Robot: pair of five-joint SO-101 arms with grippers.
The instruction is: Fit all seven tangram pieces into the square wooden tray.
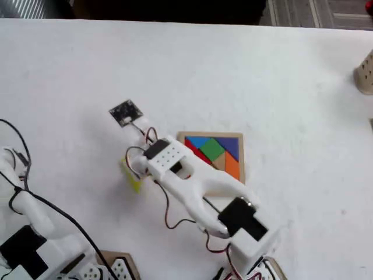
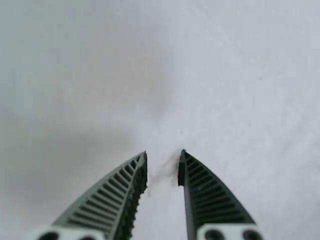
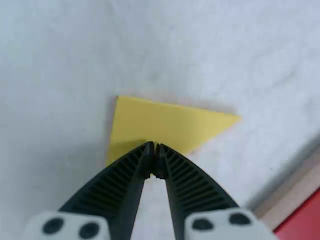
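A yellow triangle [image 3: 165, 122] lies flat on the white table just left of the square wooden tray [image 1: 240, 169]; it also peeks out under the right arm's wrist as a yellow triangle [image 1: 130, 175]. My right gripper [image 3: 154, 150] is shut, its tips together on the triangle's near edge. The tray holds blue [image 1: 201, 142], green [image 1: 212, 150], red [image 1: 197, 153] and orange [image 1: 231, 165] pieces, partly covered by the arm. The tray's wooden rim [image 3: 287, 197] and a red piece [image 3: 306, 224] show in the right wrist view. My left gripper [image 2: 162, 167] hangs slightly open over bare table.
The small black square module [image 1: 125, 112] with a wire is my right arm's wrist camera, held above the table. A pale perforated block [image 1: 365, 73] stands at the right edge. The left arm [image 1: 26, 230] and cables sit at the front left.
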